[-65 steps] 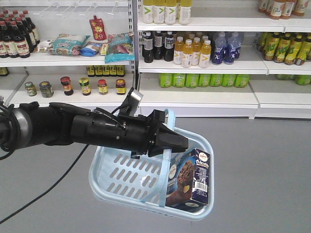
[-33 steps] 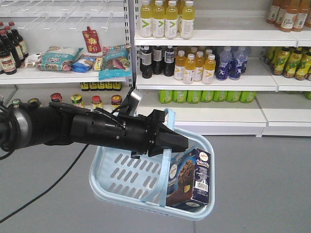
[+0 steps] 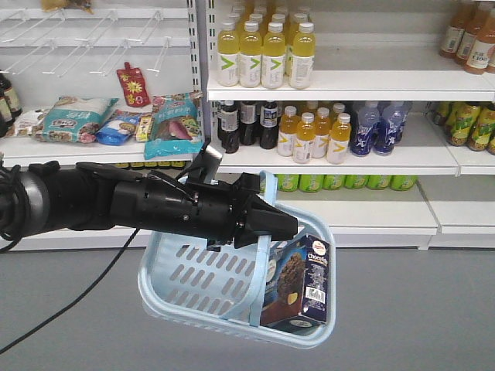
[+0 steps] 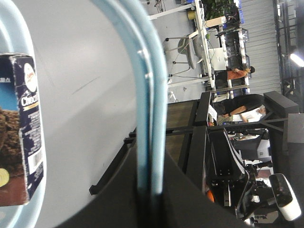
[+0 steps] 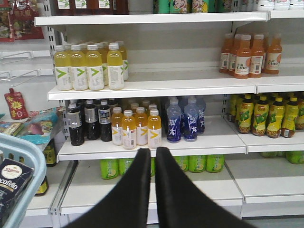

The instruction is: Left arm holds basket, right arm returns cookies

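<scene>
Basket: I am watching the light blue basket [image 3: 193,282] hanging tilted in the air before the drink shelves [image 5: 156,85], carried only by its strap handle [image 3: 257,286].
Left gripper: the left gripper [image 3: 282,226] is clamping tight on that strap; in the wrist view the strap is running straight down into the closed jaws.
Cookies: the chocolate cookie carton [image 3: 302,287] is standing on end in the basket's lowest corner, leaning, with its top inside the rim.
Right gripper: the right gripper [image 5: 153,154] is pointing at the shelves, fingers drawn almost together and holding nothing; the carton is sitting at the edge of its view, well apart.
Swing risk: I am expecting the basket to pivot on its single grip if the right arm bumps a wall, toppling the carton.
Slip risk: the flat strap could be sliding through the jaws under the off-centre load.
Grasp risk: reaching in without spreading the fingers would be shoving the carton, not taking it.
</scene>
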You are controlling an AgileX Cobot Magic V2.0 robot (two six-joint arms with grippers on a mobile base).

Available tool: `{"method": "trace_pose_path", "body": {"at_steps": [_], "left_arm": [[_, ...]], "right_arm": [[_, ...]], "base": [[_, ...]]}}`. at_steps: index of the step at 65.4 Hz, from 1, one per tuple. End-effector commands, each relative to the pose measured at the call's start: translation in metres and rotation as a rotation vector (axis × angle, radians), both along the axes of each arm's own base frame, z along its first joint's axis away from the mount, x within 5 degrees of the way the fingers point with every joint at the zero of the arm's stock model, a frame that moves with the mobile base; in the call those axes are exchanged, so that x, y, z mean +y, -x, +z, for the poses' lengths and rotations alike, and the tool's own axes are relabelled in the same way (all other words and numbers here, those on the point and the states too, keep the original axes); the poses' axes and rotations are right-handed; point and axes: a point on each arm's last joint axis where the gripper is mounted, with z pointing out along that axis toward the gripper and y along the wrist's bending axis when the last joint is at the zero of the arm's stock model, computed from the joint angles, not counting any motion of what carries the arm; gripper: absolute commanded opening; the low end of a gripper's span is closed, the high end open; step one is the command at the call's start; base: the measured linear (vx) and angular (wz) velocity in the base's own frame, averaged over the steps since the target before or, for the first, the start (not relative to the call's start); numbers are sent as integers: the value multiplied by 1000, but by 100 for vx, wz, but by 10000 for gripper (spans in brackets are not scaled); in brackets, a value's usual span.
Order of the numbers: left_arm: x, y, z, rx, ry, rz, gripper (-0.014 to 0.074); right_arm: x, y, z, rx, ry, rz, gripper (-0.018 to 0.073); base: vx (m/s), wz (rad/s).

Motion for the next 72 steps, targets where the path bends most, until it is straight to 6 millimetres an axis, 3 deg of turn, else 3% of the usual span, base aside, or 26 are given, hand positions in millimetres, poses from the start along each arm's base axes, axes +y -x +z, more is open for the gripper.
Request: {"method": "trace_pose_path", "body": {"at_steps": [1, 17, 72], "left_arm": [[-2, 5, 43, -53, 162, 3, -3], [-2, 5, 43, -53, 162, 3, -3], [-2, 5, 43, -53, 162, 3, -3]], "right_arm": [[1, 0, 1, -60, 20, 7, -6], [1, 0, 1, -60, 20, 7, -6], [1, 0, 1, -60, 20, 7, -6]], "base": [[31, -17], [28, -44], [20, -78]]}}
